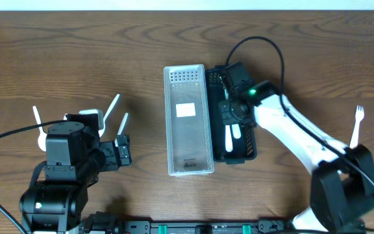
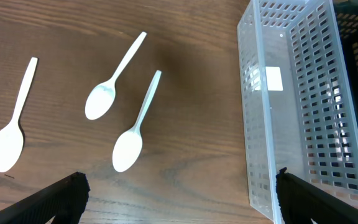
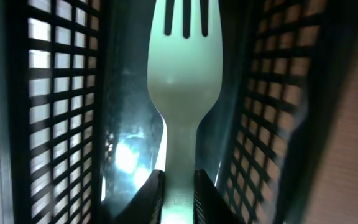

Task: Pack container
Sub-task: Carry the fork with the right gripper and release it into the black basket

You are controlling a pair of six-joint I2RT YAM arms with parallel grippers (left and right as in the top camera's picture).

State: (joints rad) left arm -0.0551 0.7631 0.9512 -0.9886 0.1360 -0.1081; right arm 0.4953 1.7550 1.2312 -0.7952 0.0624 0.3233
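Observation:
A clear perforated container (image 1: 188,170) lies in the middle of the table, with a black mesh basket (image 1: 250,151) right beside it. My right gripper (image 1: 232,120) is down inside the black basket (image 3: 61,106), shut on the handle of a white fork (image 3: 184,74) whose tines point away from the wrist. My left gripper (image 2: 179,202) is open and empty, well above the wood between the clear container (image 2: 272,149) and the white spoons (image 2: 134,127). Three spoons lie ahead of it, and the nearest one shows in the overhead view (image 1: 121,123).
Another white fork (image 1: 357,125) lies on the table at the far right, beside the right arm's base. One more white spoon lies left of the left arm. A black cable loops over the table behind the black basket.

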